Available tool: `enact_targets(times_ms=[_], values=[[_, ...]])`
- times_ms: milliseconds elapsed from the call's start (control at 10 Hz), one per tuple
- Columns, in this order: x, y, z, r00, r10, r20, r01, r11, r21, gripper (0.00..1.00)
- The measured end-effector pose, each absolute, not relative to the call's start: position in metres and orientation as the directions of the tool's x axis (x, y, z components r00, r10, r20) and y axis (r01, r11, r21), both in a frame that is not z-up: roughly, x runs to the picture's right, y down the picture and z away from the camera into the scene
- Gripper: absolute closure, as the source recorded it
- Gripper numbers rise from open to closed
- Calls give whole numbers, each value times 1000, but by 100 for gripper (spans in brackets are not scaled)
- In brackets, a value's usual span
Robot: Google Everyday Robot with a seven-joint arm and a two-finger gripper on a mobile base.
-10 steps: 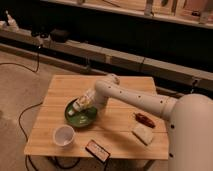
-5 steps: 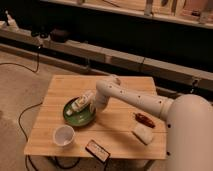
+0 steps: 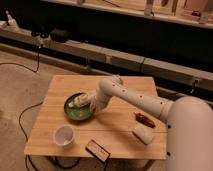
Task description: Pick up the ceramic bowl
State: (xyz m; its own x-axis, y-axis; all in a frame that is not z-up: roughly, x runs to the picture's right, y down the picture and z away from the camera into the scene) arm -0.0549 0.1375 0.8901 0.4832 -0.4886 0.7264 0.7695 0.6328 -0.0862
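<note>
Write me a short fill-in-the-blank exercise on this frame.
The gripper hangs over the ceramic bowl, whose colour is dark ___. The cup, nearer the camera than the bowl, is ___ in colour. Both stand on a ___ table.
Missing words: green; white; wooden.

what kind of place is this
Probably a robot lab or workshop: a wooden table, cables trailing on the floor, a long bench behind. The claw is at the ceramic bowl.
</note>
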Motion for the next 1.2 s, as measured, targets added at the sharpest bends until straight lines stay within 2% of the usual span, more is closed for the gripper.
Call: enact_targets(times_ms=[400,700,1200], values=[[-29,98,876,514,-589,624,771,635,-36,99],[-11,76,839,515,-680,522,793,609,11,99],[6,65,771,551,-701,452,758,647,80,99]])
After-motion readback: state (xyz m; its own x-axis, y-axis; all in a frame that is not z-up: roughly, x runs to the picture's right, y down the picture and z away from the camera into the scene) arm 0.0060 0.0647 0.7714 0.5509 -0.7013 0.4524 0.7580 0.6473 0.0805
